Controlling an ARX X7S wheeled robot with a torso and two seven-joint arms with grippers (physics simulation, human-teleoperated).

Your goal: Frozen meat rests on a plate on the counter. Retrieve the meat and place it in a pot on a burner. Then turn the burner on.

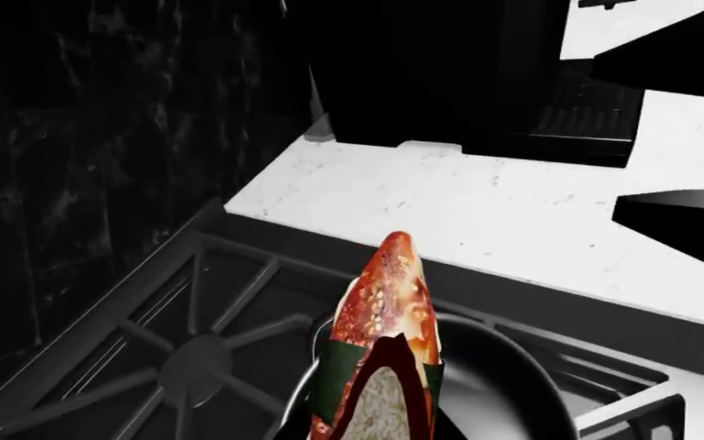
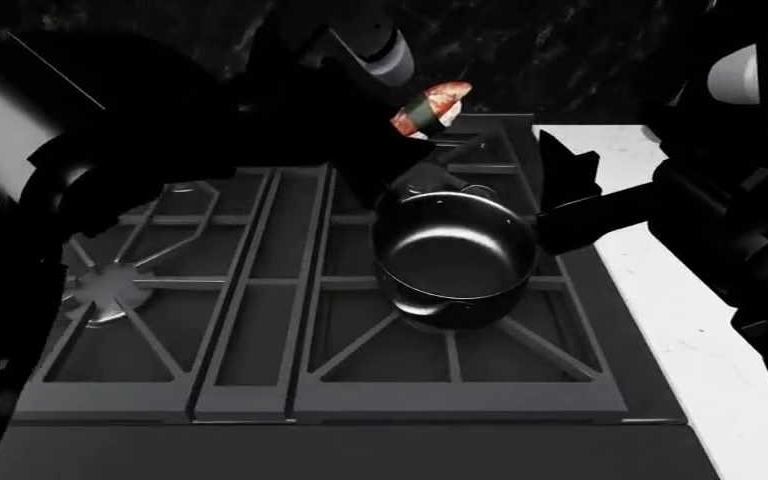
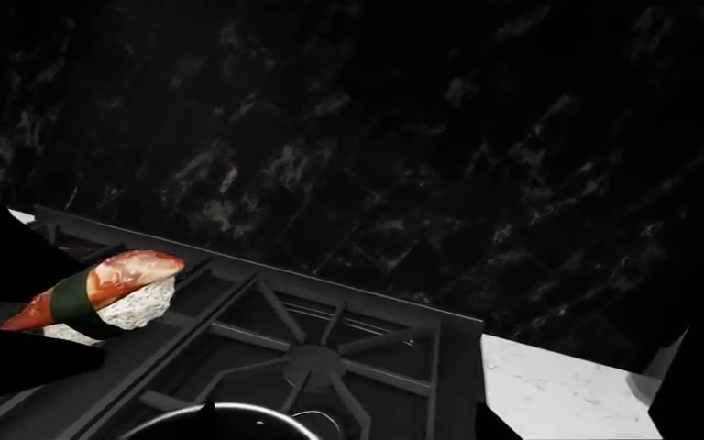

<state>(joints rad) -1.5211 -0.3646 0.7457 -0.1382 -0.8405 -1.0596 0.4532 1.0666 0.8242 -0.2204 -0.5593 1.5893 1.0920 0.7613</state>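
The meat (image 2: 431,108), red-orange and white with a dark band, is held in the air by my left gripper (image 2: 404,130), which is shut on it. It hangs over the far rim of the shiny dark pot (image 2: 451,255), which stands on the stove's right grate. In the left wrist view the meat (image 1: 383,348) juts out over the pot (image 1: 499,385). My right gripper (image 2: 544,195) is open just right of the pot with nothing between its fingers. In the right wrist view the meat (image 3: 102,298) shows above the pot's rim (image 3: 217,420). The plate is out of view.
The dark stove top (image 2: 264,330) has star-shaped grates with a burner (image 2: 104,285) at front left and another burner (image 3: 315,362) behind the pot. White counter (image 2: 704,340) runs along the stove's right. A black marbled wall (image 3: 389,137) rises behind.
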